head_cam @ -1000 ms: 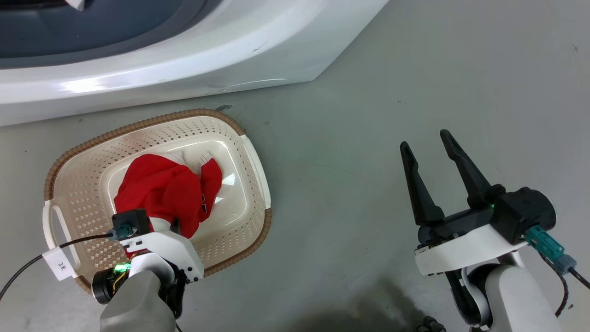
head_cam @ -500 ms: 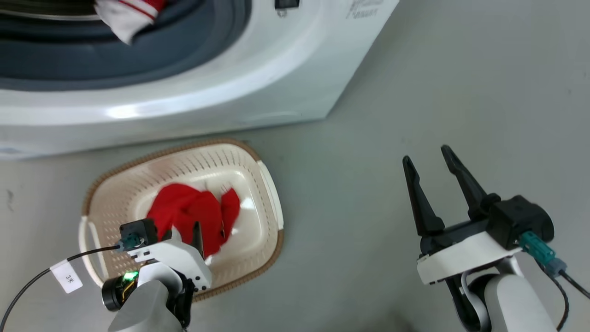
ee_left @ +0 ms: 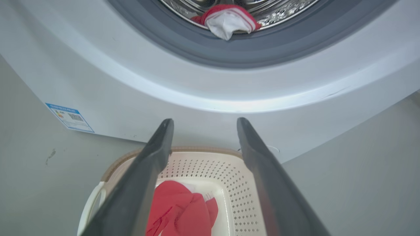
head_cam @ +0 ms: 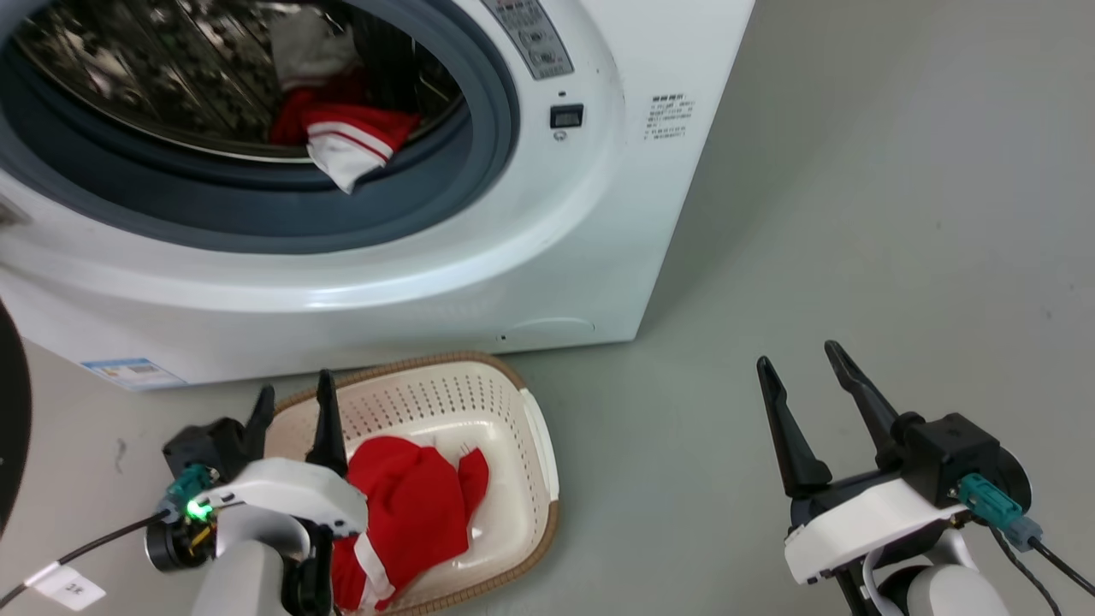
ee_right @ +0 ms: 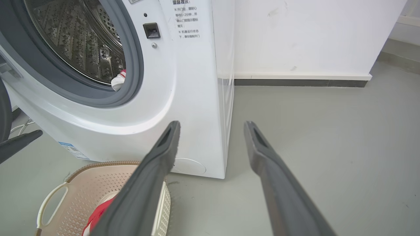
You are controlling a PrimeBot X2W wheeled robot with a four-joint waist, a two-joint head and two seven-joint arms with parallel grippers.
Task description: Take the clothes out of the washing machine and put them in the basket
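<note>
Grey floor [head_cam: 898, 214], smooth and matt, bore faint scuffs and a small dark stain [head_cam: 120, 449] and lay under soft, even light. In the right wrist view a plain white wall [ee_right: 311, 32] rose behind it; a white skirting ledge [ee_right: 302, 77] ran along the wall's foot above a dark strip [ee_right: 295, 83]. Slight marks [ee_right: 274, 12] blemished its upper part. At far right the wall ended at a corner [ee_right: 388, 39].
</note>
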